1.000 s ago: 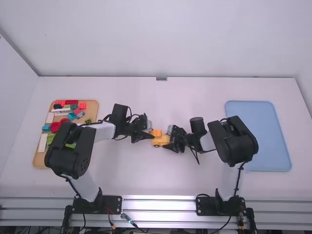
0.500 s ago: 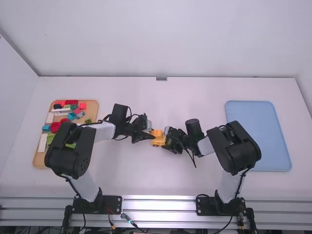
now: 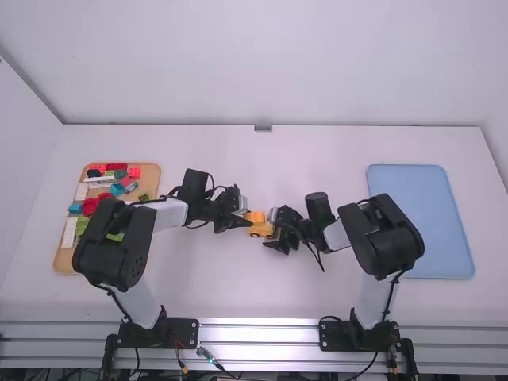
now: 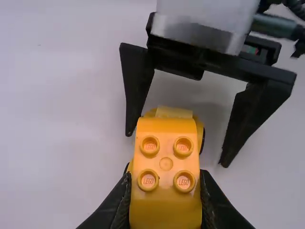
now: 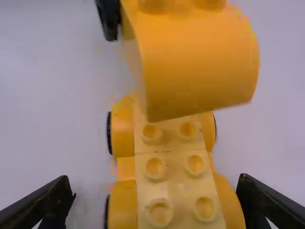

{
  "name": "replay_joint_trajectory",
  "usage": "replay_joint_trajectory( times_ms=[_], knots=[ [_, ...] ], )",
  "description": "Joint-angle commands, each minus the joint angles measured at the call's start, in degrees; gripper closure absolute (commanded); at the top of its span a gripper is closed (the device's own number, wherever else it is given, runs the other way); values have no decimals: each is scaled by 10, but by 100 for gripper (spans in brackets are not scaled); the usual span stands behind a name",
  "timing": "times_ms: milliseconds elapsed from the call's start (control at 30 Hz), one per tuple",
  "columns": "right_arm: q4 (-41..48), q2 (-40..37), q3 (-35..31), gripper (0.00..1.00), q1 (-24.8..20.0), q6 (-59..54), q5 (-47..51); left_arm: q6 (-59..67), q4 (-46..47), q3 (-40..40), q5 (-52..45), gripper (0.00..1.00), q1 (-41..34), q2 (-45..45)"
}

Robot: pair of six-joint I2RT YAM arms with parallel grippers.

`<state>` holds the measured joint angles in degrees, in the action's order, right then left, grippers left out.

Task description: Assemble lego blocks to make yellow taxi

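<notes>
Pale, smooth walls (image 3: 278, 63) are set behind a white counter (image 3: 317, 151), along whose near edge a ribbed metal rail (image 3: 258, 329) is fixed. Both arms are bent inward from their bases, the left arm (image 3: 119, 246) and the right arm (image 3: 381, 230) being brought almost end to end near the middle. By the left end effector (image 3: 248, 221) a yellow upper block (image 4: 164, 164) is gripped, its sides pinched closely. The right end effector (image 3: 271, 230) is spread wide, with nothing clamped, and the yellow car base (image 5: 169, 176) is seen between its parted fingers in its own wrist view. At the right side of the counter a flat blue tray (image 3: 421, 222) with rounded corners is placed; at the left, a tan tray (image 3: 67, 258) is loaded with mixed blocks (image 3: 135, 172) in red, green, blue and white. The car base is formed with rounded yellow sides, dark wheels (image 5: 109, 133) and a paler studded top. Above one end of it the upper block is held, glossy and curved at one end; whether it is seated cannot be told. Four round studs (image 4: 149, 146) are carried on its top.
</notes>
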<state>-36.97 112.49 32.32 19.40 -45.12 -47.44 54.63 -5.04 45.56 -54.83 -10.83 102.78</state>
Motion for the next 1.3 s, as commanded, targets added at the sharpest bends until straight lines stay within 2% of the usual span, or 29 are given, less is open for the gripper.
replay_joint_trajectory(
  times_ms=[0, 167, 333, 467, 667, 733, 933, 1100, 1267],
  knots=[
    [5, 8, 16, 10, -25, -25, -79, 2, 3, -2, -12, 98, 0, 4],
    [62, 17, 38, 13, -49, -83, -122, 2, 3, -2, -13, 98, 0, 4],
    [57, 67, 67, 13, -43, -83, -147, 3, 7, -2, -13, 99, 0, 4],
    [62, 99, 92, 14, -55, -83, -186, 5, 11, -2, -13, 98, 0, 4],
    [62, 100, 91, 17, -50, -86, -181, 5, 9, -2, -13, 98, -1, 4],
    [61, 101, 91, 21, -46, -94, -180, 5, 9, -2, -13, 98, -1, 4],
    [62, 101, 91, 25, -28, -87, -136, 2, 4, -2, -13, 98, -1, 4],
    [61, 101, 91, 40, -21, -83, -116, 2, 6, -2, -12, 98, -1, 4],
    [58, 101, 92, 41, -22, -79, -122, 29, 31, -2, -13, 98, 0, 4]
  ],
)
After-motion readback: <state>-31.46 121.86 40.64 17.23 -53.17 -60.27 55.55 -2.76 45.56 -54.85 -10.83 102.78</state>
